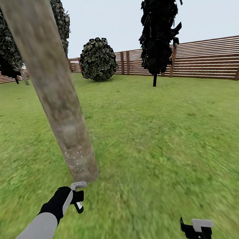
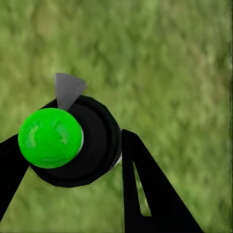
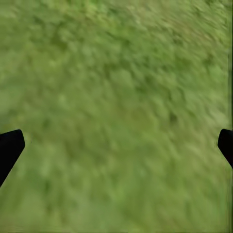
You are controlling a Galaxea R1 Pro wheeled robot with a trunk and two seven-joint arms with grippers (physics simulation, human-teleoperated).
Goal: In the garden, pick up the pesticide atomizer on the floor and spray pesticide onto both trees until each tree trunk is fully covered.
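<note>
The sprayer (image 2: pixel 68 145) is gripped by the left gripper (image 1: pixel 78 196) at lower left, just below the leaning trunk (image 1: pixel 54 89); the right gripper (image 1: pixel 198 230) is held open.

Fenced garden (image 1: pixel 171 129) (lawn, trees)

tree trunk (image 1: pixel 55 93) — tilted, white-specked base, atomizer (image 2: pixel 73 145) beside
</note>
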